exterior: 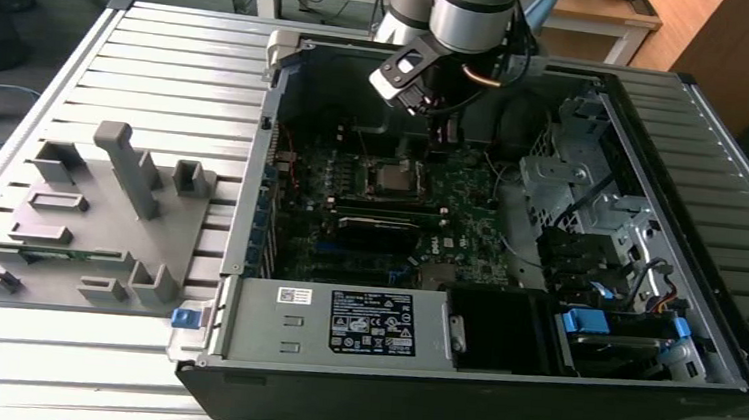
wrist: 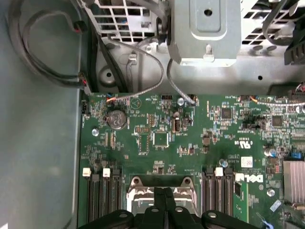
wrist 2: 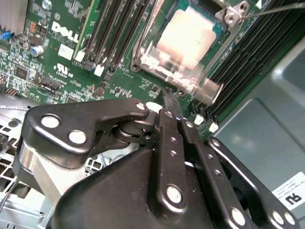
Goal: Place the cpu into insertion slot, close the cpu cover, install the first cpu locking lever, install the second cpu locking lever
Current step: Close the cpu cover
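The cpu (wrist 2: 189, 34), a pale silver square, lies in the insertion slot (exterior: 395, 179) on the green motherboard. The silver cpu cover (wrist 2: 183, 76) lies down around it as a frame, and its shiny tongue points toward my fingers. A thin wire locking lever (wrist 2: 274, 8) runs off from one socket corner. My gripper (wrist 2: 169, 93) hovers just beside the socket's edge, its black fingers pressed together with nothing between them. In the first wrist view the gripper (wrist: 164, 191) sits over the socket's metal rim (wrist: 136, 181). In the exterior view the gripper (exterior: 444, 130) hangs inside the open case, behind the socket.
Black memory slots (wrist: 102, 191) flank the socket on both sides. A metal drive cage (wrist: 205, 33) and loose cables (wrist: 143, 57) stand to the right of the motherboard in the exterior view. The white-labelled power supply (exterior: 373, 322) fills the case front. A grey parts fixture (exterior: 80, 217) rests at the exterior view's left.
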Motion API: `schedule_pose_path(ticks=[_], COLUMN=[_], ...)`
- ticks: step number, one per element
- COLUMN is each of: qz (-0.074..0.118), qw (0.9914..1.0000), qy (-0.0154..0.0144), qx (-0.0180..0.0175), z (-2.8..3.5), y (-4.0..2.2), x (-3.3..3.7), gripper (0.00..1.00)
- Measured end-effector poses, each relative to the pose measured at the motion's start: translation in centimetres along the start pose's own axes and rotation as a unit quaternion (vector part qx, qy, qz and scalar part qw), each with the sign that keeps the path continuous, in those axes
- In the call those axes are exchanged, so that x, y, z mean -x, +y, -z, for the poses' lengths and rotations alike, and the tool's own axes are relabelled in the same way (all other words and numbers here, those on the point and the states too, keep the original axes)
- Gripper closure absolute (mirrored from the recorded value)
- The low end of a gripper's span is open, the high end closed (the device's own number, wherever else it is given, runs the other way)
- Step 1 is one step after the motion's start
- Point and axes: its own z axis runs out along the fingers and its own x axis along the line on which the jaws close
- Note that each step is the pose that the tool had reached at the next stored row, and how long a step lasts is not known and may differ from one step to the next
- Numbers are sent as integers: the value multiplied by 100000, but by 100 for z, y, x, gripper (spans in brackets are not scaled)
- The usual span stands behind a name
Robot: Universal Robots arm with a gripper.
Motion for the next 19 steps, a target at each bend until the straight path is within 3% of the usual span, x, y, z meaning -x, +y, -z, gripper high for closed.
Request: schedule_pose_path(ticks=[6, 10, 18, 19], qz=[-3, -2, 3, 2], qw=[100000, 100000, 100000, 100000], qy=[1, -2, -4, 2], qx=[7, 4, -15, -180], z=[3, 3, 4, 2], y=[-126, -176, -190, -190], x=[1, 2, 2, 2], gripper=[90, 90, 90, 90])
